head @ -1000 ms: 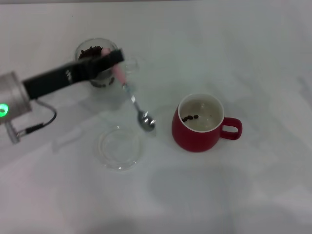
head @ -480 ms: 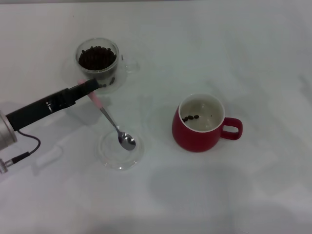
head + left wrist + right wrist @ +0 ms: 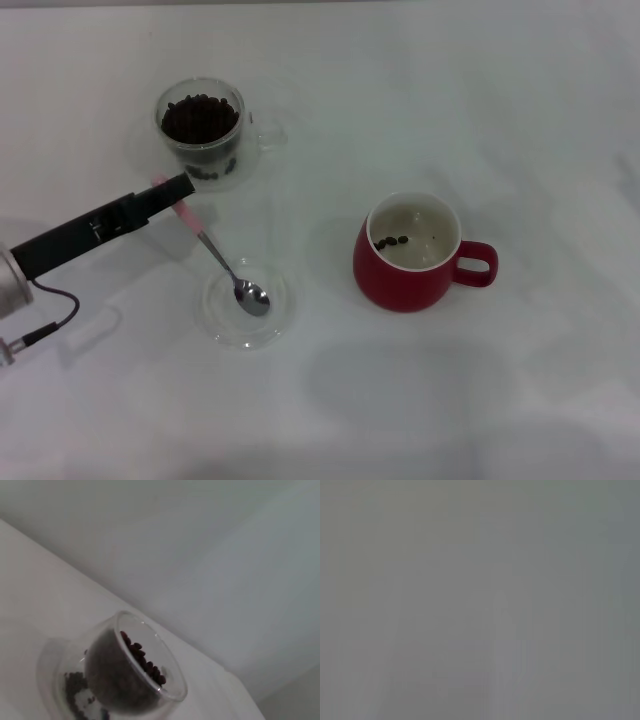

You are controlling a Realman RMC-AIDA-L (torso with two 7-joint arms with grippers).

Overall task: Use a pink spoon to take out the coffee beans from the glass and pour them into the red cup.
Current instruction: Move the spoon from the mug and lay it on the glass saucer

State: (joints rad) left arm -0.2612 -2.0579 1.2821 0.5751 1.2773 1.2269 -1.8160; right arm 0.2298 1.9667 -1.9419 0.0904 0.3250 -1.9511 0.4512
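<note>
Two vessels: squat glossy red cup at three o'clock; clear double-walled glass of dark coffee beans at eleven. Our left gripper clamps the pink-handled spoon, bowl over the clear saucer; we should lower gently, level.

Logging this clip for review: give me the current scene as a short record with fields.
left tool: shut on the pink spoon's handle
pink spoon: tilted, bowl down over the clear saucer
glass: holds coffee beans, at the table's far left
red cup: a few beans inside, handle pointing right
right arm: not in view
</note>
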